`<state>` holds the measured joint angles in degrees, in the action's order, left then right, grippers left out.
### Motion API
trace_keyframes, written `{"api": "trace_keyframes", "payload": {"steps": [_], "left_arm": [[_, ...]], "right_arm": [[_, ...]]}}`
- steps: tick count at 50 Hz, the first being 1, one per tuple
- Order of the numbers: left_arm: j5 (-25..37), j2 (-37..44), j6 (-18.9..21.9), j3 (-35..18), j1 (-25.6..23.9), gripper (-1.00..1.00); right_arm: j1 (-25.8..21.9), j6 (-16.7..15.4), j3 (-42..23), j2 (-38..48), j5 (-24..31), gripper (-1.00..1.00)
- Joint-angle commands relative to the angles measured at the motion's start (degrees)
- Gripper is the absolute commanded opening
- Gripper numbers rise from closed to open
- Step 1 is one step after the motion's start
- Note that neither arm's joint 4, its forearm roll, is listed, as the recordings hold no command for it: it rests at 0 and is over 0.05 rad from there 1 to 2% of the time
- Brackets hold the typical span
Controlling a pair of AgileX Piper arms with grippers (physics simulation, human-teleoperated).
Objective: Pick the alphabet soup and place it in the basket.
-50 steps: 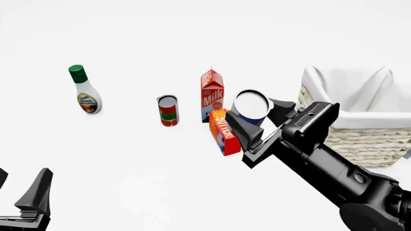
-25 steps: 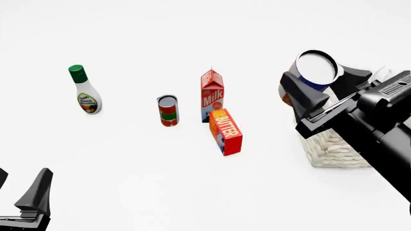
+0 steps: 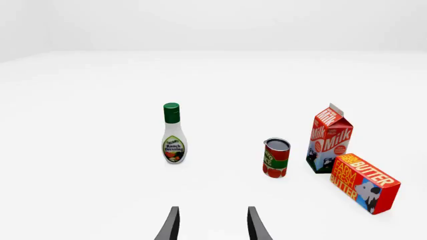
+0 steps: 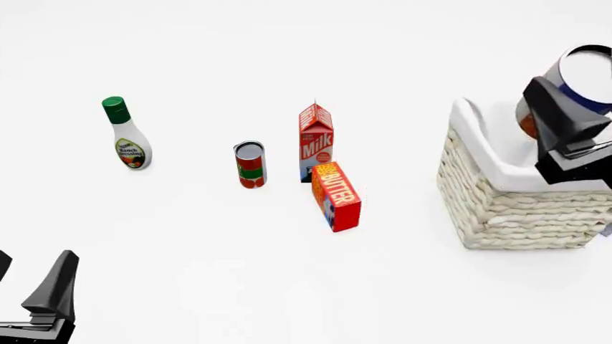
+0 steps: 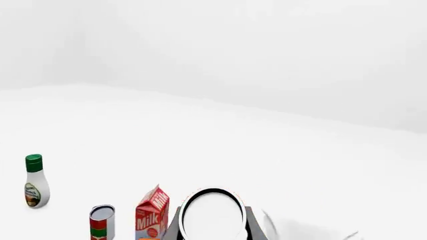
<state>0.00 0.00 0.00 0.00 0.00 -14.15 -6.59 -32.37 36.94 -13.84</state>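
Observation:
The alphabet soup [image 4: 585,77], a can with a silver top and blue label, hangs above the cream wicker basket [image 4: 507,201] at the right edge of the front view. My right gripper [image 4: 574,107] is shut on it, its dark fingers [image 4: 557,115] against the can's side. The right wrist view shows the can's silver top [image 5: 212,215] between the fingers. My left gripper [image 4: 34,301] is open low at the front left, holding nothing, and its fingertips [image 3: 172,225] show in the left wrist view.
A ranch dressing bottle [image 4: 126,135] stands at the left. A red-and-green can [image 4: 251,165], a milk carton [image 4: 317,142] and a butter box [image 4: 337,196] cluster in the middle, left of the basket.
My right gripper has carried the alphabet soup up and to the right, from beside the butter box to above the basket. The left arm has not moved.

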Motion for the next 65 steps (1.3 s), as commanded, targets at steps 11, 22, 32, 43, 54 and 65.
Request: {"api": "trace_keyframes", "payload": {"steps": [11,22,32,43,54,65], "left_arm": [[0.0,0.0,0.0,0.0,0.0,1.00],[0.0,0.0,0.0,0.0,0.0,1.00],[0.0,0.0,0.0,0.0,0.0,1.00],[0.0,0.0,0.0,0.0,0.0,1.00],[0.0,0.0,0.0,0.0,0.0,1.00],[0.0,0.0,0.0,0.0,0.0,1.00]], "right_arm": [[14.2,1.6,-4.0,-3.0,6.8,-1.00],[19.5,1.5,-6.4,-1.7,7.9,-1.00],[21.8,0.5,-8.3,0.7,8.7,-1.00],[22.5,-2.8,-12.9,6.2,14.8,-1.00],[23.0,-5.4,-15.5,7.8,18.9,-1.00],[22.6,-7.4,-17.5,10.8,23.0,-1.00]]}}
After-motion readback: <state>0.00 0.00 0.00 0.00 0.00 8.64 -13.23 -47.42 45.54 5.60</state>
